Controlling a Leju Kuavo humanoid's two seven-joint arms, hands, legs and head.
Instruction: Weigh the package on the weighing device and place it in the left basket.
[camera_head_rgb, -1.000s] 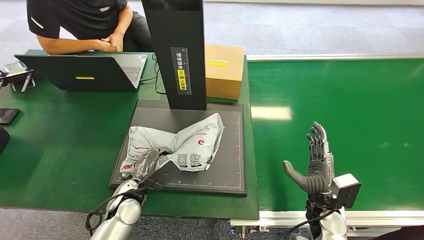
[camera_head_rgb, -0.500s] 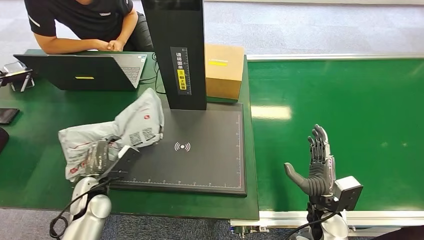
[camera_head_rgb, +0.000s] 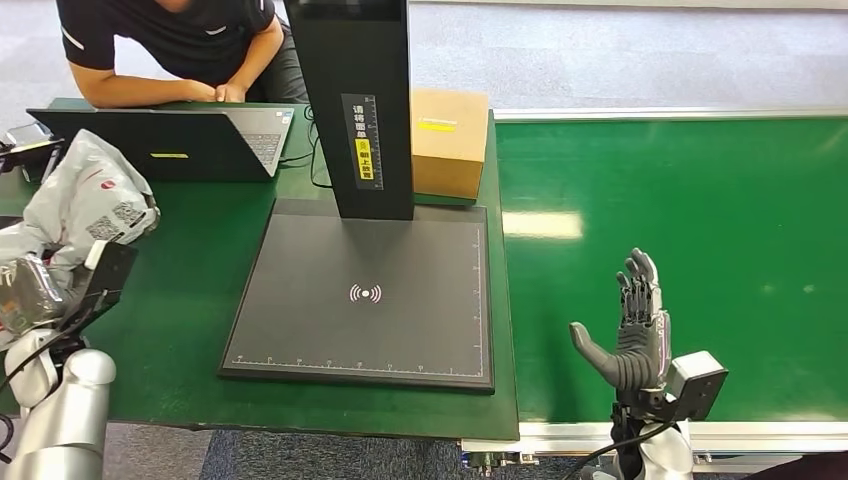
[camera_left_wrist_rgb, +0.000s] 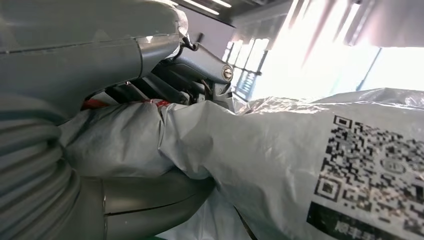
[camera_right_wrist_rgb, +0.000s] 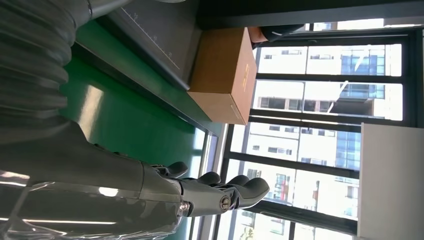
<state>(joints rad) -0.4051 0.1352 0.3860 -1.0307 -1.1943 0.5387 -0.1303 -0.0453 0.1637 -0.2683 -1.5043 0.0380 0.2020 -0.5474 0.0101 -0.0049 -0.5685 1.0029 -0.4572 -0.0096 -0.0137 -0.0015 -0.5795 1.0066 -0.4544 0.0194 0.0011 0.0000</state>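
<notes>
Package (camera_head_rgb: 88, 200), grey and crumpled, is gripped in my left hand (camera_head_rgb: 35, 290), lifted over the green table's (camera_head_rgb: 180, 290) left edge, well clear of the black weighing device (camera_head_rgb: 365, 295). My right hand (camera_head_rgb: 630, 335) hovers empty, fingers spread, above the green belt (camera_head_rgb: 700, 200).

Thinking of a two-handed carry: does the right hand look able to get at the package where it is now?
Probably not. The package is held by the left hand at the table's far left, while the right hand hovers open over the green belt, with the weighing device between them.
</notes>
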